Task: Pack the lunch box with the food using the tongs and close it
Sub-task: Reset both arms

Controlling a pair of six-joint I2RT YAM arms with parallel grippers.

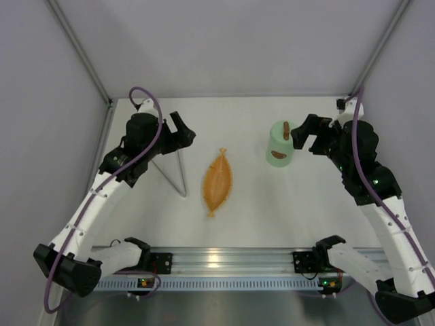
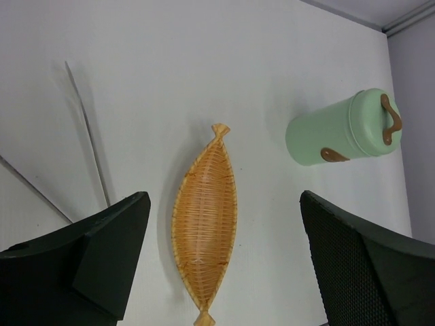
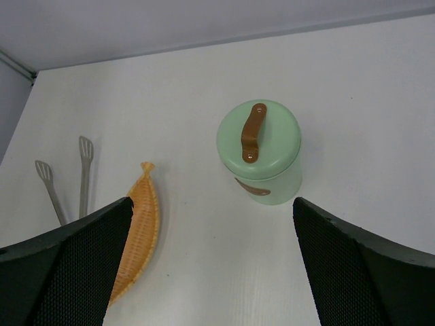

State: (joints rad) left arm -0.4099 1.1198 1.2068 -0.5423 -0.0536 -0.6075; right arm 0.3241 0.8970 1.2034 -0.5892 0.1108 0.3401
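The pale mint-green lunch box (image 1: 278, 151) stands upright at the back right with its lid on, a brown handle (image 3: 252, 132) across the top. It also shows in the left wrist view (image 2: 338, 130) and the right wrist view (image 3: 266, 159). The thin metal tongs (image 1: 174, 174) lie flat in a narrow V on the table at the left (image 2: 87, 132) (image 3: 83, 170). No food shows in any view. My left gripper (image 1: 181, 138) (image 2: 224, 272) hangs open and empty high above the tongs' far end. My right gripper (image 1: 307, 136) (image 3: 211, 272) is open and empty beside the lunch box, to its right.
An orange woven leaf-shaped tray (image 1: 217, 182) (image 2: 204, 227) (image 3: 135, 234) lies empty in the middle between tongs and lunch box. A metal rail (image 1: 224, 261) runs along the near edge. Enclosure walls (image 1: 75, 54) close off the left, back and right.
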